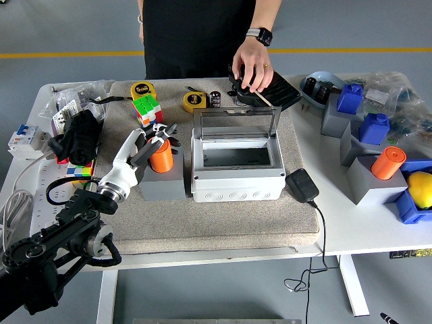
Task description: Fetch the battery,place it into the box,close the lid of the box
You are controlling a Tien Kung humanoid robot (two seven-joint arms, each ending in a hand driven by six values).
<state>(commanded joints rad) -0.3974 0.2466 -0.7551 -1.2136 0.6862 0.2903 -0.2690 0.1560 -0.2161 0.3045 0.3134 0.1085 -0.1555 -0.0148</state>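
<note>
An orange cylindrical battery (160, 156) stands upright in a grey block (162, 183) on the beige mat. My left hand (154, 138) reaches in from the lower left. Its white-and-black fingers are spread around the battery's top, with the thumb on its left side, and I see no firm grasp. The grey box (237, 179) sits just right of the block, and its clear lid (236, 125) stands open at the back. The box's inside looks bare. My right arm is out of view.
A person at the far side rests a hand (252, 64) on a black device (277, 91) behind the box. A colour cube (147, 109), a yellow tape measure (194, 102) and a small dark cell (215, 98) lie behind. A black charger (302, 185) lies right of the box. A second orange cylinder (389, 162) stands far right.
</note>
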